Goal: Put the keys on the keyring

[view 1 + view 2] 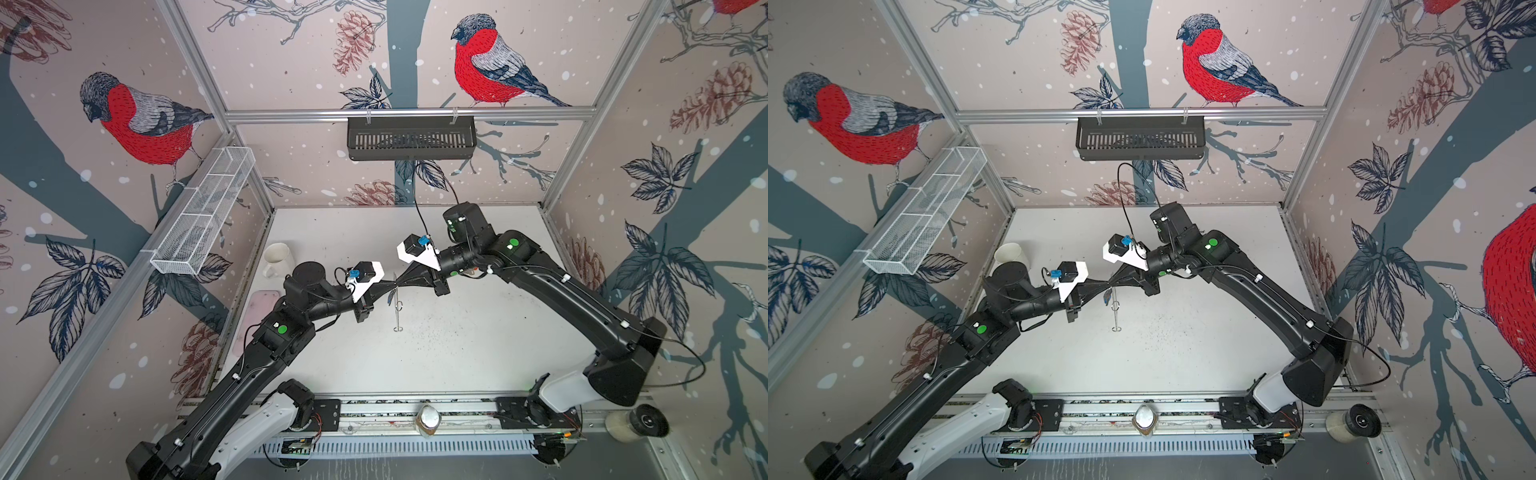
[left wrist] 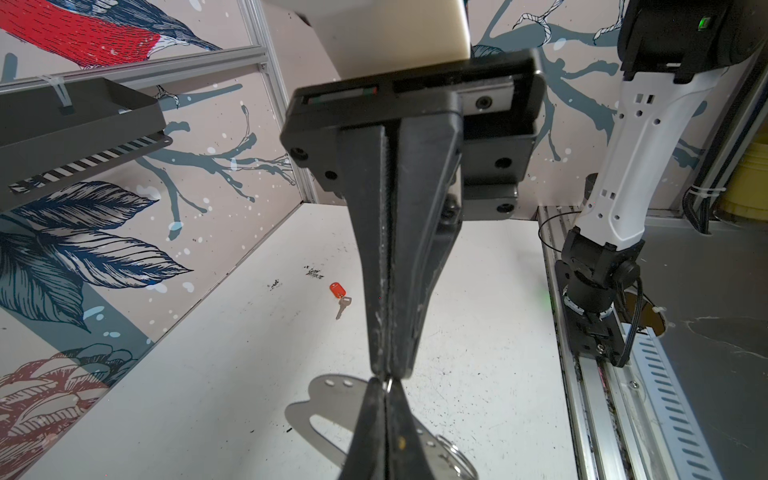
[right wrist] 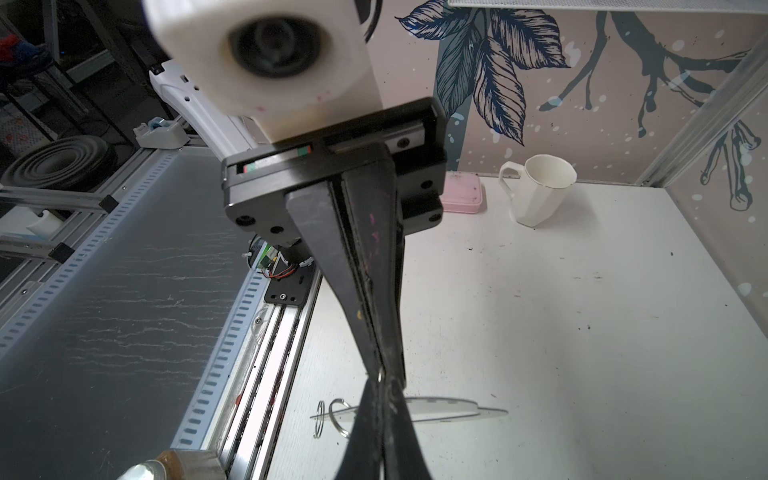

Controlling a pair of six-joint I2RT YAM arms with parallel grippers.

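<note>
- The left hand [image 2: 381, 386] and right hand [image 3: 380, 388] meet tip to tip in the air. Both are closed tight, pinching one small loop [image 2: 389, 384] of the keyring [image 2: 318, 401].
- The keyring hangs below that loop, clear of the bench [image 1: 457, 332] beneath it, and shows edge-on in both top views.
- A blue tag [image 1: 390, 297] shows just beside the keyring. Whether it is threaded on, I cannot tell.
- The red key [image 2: 340, 297] lies on the bench, well apart from the keyring.
- Risk: the pinch is on thin wire, so a small slip of either hand would likely drop the keyring.
- Risk: uneven pulling could twist the loop or swing the keyring.
- Risk: with both hands busy, neither is free to fetch the red key.
</note>
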